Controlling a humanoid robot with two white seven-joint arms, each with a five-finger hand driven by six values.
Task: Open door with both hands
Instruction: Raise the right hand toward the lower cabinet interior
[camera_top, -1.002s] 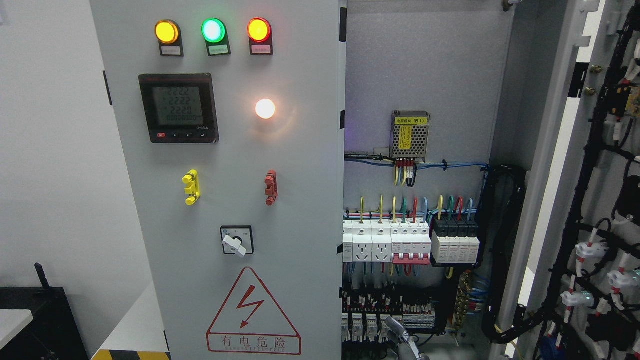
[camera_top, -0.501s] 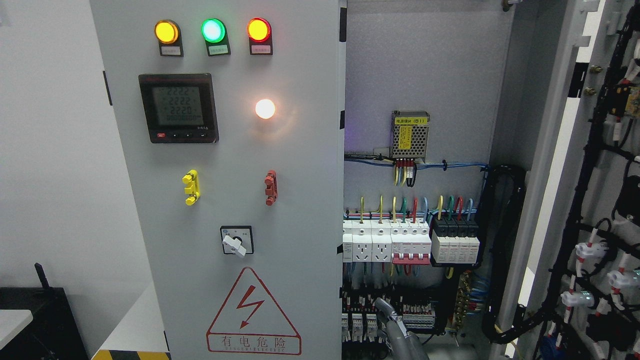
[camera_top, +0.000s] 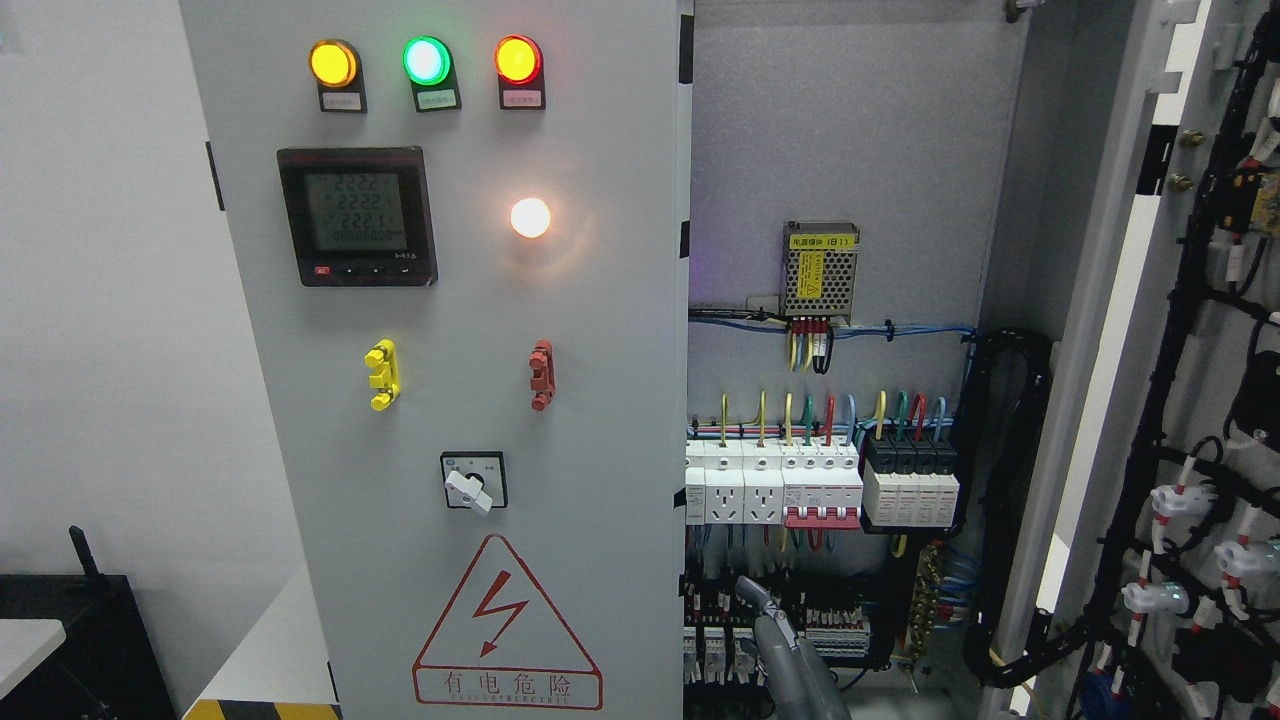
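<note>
At six o'clock, nearest the camera, a grey hand (camera_top: 790, 655) is seen rising from the bottom edge right of the middle; from which side its arm comes in cannot be told. One finger is stretched out toward eleven o'clock, tip just beside the left door's free edge; whether the other fingers are apart or together cannot be told. Behind it, at nine to twelve o'clock, the left door (camera_top: 600, 330) is seen closed, carrying four lit lamps (camera_top: 426, 61), a meter (camera_top: 357, 216), a rotary switch (camera_top: 473, 482) and a warning triangle (camera_top: 507, 625). At three o'clock the right door (camera_top: 1215, 300) is swung open. Farthest back, breakers (camera_top: 820, 480) and wiring are exposed inside the cabinet.
</note>
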